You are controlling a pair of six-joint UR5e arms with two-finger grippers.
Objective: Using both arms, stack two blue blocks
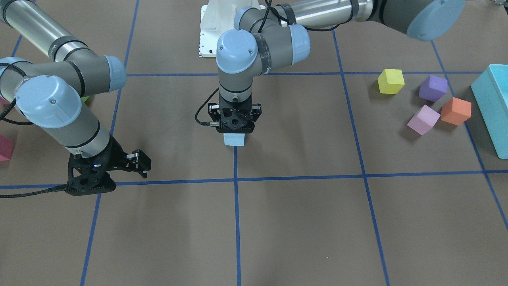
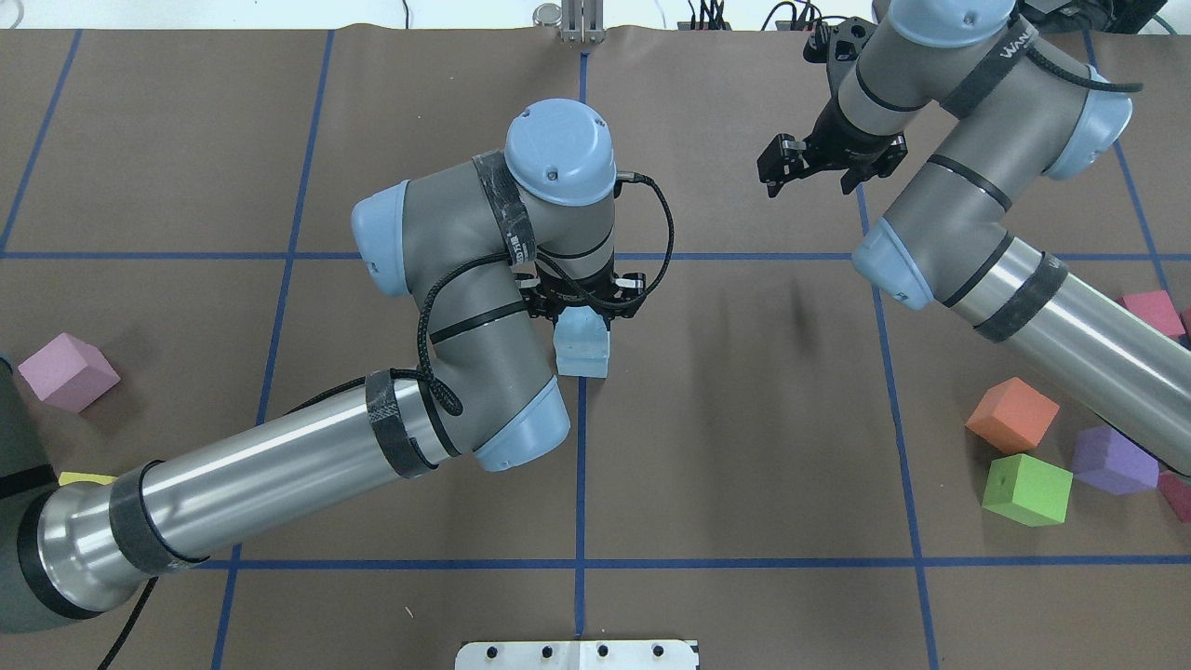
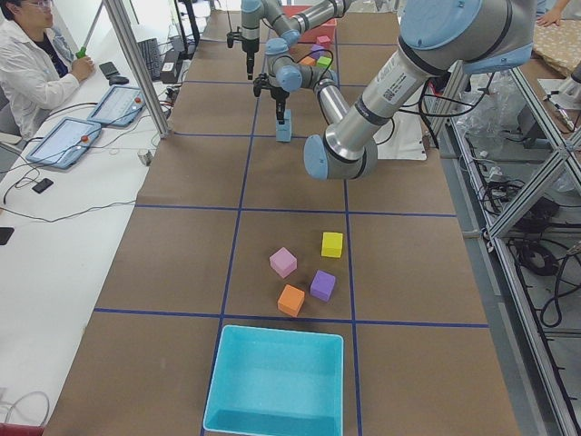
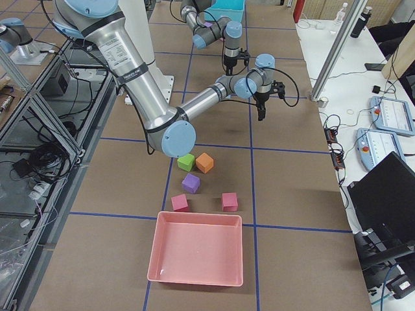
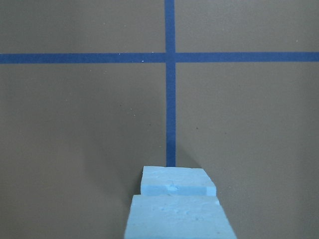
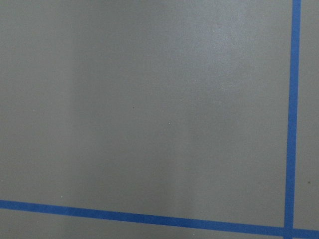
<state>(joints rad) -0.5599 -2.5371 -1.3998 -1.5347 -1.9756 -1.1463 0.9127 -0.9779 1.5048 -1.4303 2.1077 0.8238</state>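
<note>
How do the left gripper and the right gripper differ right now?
The left gripper points straight down at the blue blocks on the centre line; the right gripper hangs almost straight down over bare table, away from every cube. The right gripper's jaws are open and empty; whether the left gripper's jaws grip the top block cannot be told. Both are black two-finger grippers.

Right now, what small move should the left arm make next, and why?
Probably open the left gripper where it is, with no sideways motion. The blue blocks appear stacked already, and the gripper sits right at the top block; I cannot tell whether it grips it. The right gripper is open, empty and far aside, so the release seems all that is left.
</note>
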